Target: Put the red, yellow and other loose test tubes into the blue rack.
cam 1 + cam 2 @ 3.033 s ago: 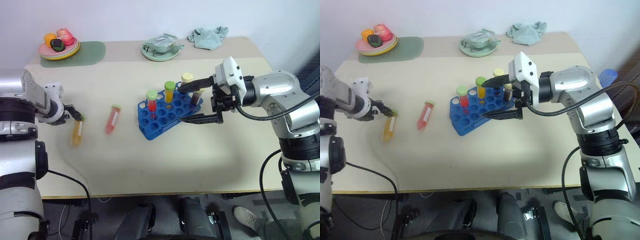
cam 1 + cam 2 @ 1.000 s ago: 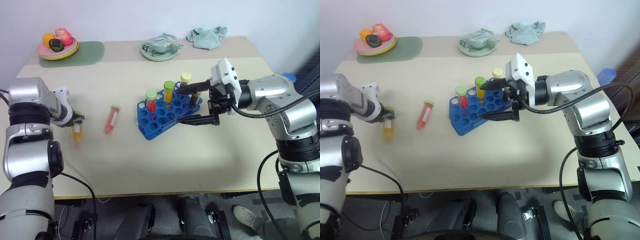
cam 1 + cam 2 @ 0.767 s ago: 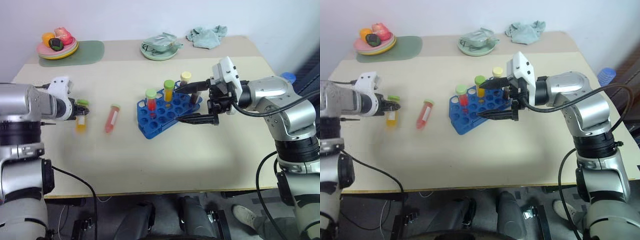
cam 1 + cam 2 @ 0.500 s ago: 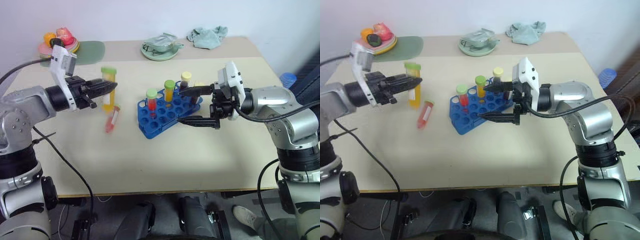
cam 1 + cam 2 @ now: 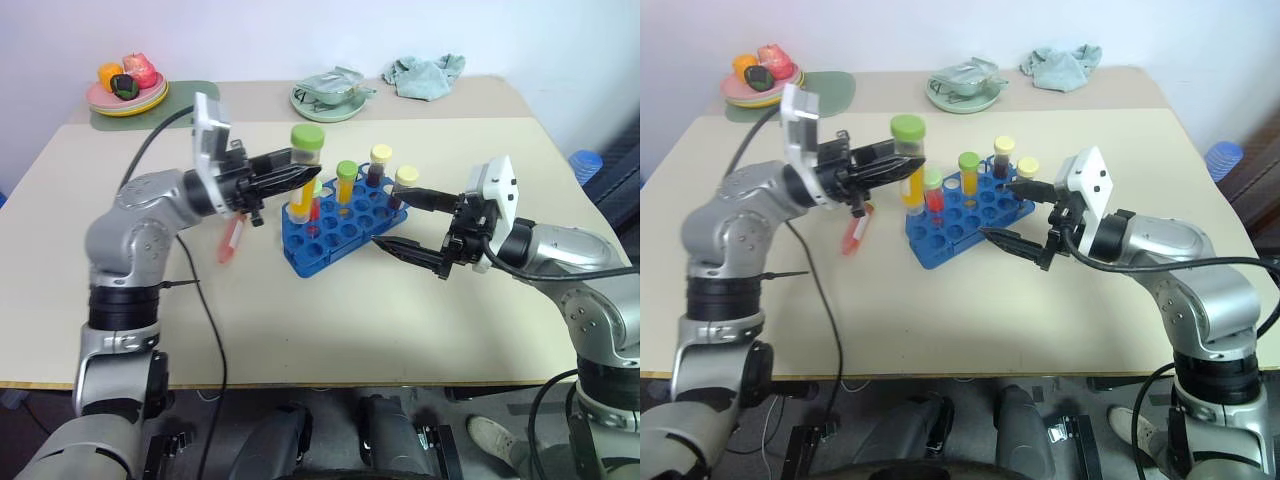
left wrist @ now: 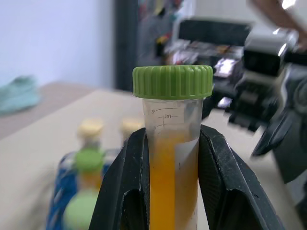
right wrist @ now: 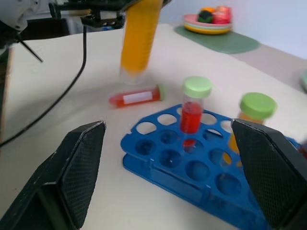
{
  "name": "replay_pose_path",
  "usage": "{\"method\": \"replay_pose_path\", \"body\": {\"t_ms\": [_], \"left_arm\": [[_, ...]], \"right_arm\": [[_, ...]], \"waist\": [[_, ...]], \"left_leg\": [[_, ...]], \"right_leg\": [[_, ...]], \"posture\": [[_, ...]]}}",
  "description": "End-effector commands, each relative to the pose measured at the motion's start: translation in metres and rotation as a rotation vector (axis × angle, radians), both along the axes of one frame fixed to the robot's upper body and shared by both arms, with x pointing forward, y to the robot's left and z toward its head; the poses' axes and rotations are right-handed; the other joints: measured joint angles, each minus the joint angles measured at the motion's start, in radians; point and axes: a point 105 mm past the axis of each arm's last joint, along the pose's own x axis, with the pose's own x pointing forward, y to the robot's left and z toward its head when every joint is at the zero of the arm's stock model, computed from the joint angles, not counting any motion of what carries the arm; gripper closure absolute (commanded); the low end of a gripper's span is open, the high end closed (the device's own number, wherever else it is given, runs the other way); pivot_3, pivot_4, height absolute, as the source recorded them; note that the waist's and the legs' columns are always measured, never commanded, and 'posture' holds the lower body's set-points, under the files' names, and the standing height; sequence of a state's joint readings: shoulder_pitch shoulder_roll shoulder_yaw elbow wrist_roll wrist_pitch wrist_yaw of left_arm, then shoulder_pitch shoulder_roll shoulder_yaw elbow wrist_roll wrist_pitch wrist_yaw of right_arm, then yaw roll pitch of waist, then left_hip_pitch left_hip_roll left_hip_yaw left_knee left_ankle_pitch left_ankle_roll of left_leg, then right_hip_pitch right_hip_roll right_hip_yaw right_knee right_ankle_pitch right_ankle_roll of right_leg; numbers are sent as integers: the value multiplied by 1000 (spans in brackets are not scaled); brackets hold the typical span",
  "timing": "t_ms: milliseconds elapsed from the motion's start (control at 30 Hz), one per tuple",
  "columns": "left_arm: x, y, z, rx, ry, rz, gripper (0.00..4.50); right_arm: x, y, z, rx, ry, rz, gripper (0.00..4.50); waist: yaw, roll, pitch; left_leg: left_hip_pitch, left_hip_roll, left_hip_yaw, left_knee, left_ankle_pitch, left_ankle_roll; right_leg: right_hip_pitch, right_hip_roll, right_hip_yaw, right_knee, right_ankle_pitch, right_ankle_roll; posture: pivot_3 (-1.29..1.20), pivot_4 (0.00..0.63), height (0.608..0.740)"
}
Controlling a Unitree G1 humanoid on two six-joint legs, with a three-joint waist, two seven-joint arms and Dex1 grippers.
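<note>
Left end effector (image 5: 902,160) clamps a yellow-orange tube (image 5: 910,168) with green cap, upright, held over the left end of the blue rack (image 5: 970,218). Right end effector (image 5: 1006,213) spread wide just beside the rack's right side. Red-pink tube (image 5: 855,231) lies on the table (image 5: 970,310), left of the rack.

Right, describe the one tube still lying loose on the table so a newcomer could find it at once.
Start at the blue rack in the middle of the table, which holds several upright tubes. Just to its left, under the left gripper that holds a yellow tube upright, one red-pink tube lies flat on the tabletop. It is the only tube lying down.
</note>
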State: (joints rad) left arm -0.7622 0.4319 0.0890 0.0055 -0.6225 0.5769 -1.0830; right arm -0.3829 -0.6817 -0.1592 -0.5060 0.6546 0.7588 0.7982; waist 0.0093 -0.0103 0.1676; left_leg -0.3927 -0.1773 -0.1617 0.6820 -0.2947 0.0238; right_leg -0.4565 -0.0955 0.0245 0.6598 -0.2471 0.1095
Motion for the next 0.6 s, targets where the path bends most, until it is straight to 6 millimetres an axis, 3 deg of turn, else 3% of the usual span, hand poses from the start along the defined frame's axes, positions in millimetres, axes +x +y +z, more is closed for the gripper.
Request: {"method": "replay_pose_path", "body": {"t_ms": [33,167,367,600], "left_arm": [[1,-11,3,-35,-19,-54,3744],[11,-27,-10,-25,-9,-63,3744],[23,-61,-13,-48,-6,13,3744],[22,-65,-12,-111,8,94,3744]], "right_arm": [[-9,0,13,18,-60,-31,180],[-12,-2,14,26,-62,-82,180],[-20,-8,12,34,-61,-156,180],[-27,-14,9,40,-54,-208,180]], "waist": [[-2,0,0],[3,0,0],[6,-1,0],[-1,0,0]], "left_leg": [[0,0,0,0,0,0],[0,0,0,0,0,0],[0,0,0,0,0,0],[1,0,0,0,0,1]], "right_leg": [[0,0,0,0,0,0],[0,0,0,0,0,0],[1,0,0,-1,0,1],[1,0,1,-1,1,1]], "posture": [[0,150,740],[0,150,740],[0,150,740],[0,150,740]]}}
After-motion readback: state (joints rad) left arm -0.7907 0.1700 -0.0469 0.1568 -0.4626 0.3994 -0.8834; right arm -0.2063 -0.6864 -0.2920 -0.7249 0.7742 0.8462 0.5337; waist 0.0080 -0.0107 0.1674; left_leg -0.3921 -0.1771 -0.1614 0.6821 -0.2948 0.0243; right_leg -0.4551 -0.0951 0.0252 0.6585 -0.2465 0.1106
